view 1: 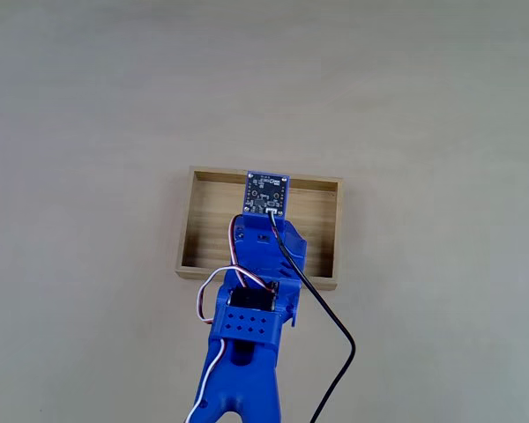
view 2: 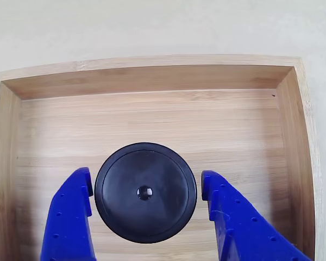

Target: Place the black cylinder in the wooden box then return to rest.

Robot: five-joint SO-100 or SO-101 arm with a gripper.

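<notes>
Black cylinder: sitting lower centre of the other view, on the wooden box floor.
Gripper: spreading clear of both sides, apparently releasing it.

Black cylinder on wooden box floor, between spread blue hand fingers.

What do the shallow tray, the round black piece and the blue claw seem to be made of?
Shallow light wooden box: bamboo-like wood, striped grain, matte finish.
Short black cylinder: probably plastic or rubber, smooth matte top; hard to tell which.
Blue claw: probably printed plastic, with rows of small holes.
</notes>
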